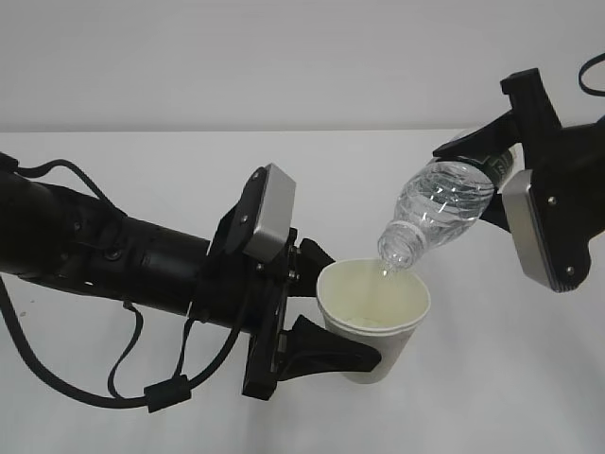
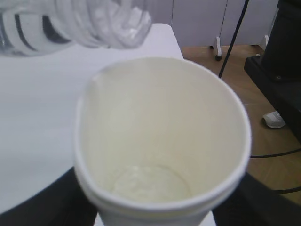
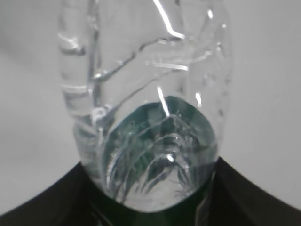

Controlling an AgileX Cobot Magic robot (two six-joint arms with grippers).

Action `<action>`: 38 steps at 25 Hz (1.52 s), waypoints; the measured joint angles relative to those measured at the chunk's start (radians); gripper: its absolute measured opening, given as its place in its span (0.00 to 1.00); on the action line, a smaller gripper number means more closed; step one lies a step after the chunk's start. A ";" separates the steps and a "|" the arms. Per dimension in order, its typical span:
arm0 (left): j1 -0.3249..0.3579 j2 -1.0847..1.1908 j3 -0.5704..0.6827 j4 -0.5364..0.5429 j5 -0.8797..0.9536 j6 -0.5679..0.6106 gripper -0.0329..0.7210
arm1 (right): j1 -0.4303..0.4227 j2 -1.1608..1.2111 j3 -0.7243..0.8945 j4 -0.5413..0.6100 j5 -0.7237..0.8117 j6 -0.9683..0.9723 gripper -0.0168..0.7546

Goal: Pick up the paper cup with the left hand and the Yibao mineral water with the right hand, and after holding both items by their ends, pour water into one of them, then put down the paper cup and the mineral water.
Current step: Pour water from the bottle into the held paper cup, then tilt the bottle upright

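While left pincer (image 1: 326, 307) grips paper cup (image 1: 373, 317), right pincer (image 1: 501, 175) clamps tilted bottle (image 1: 435, 210)

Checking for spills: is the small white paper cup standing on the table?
No, the small white paper cup hangs above the table, clamped in the black left gripper.

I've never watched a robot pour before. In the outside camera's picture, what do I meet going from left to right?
Left hand → paper cup → Yibao mineral water, tilted with its neck over the cup's mouth → right hand.
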 joint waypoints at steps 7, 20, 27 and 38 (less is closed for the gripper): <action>0.000 0.000 0.000 0.000 0.000 0.000 0.67 | 0.000 0.000 0.000 -0.010 0.000 0.000 0.59; 0.000 0.000 0.000 0.000 0.000 0.000 0.67 | 0.000 0.000 0.000 -0.012 0.000 0.000 0.59; 0.000 0.000 0.000 0.000 0.000 0.000 0.67 | 0.000 0.000 0.000 -0.012 0.000 -0.005 0.59; 0.000 0.000 0.000 0.002 0.000 0.000 0.67 | 0.000 0.000 0.000 -0.014 0.000 -0.012 0.59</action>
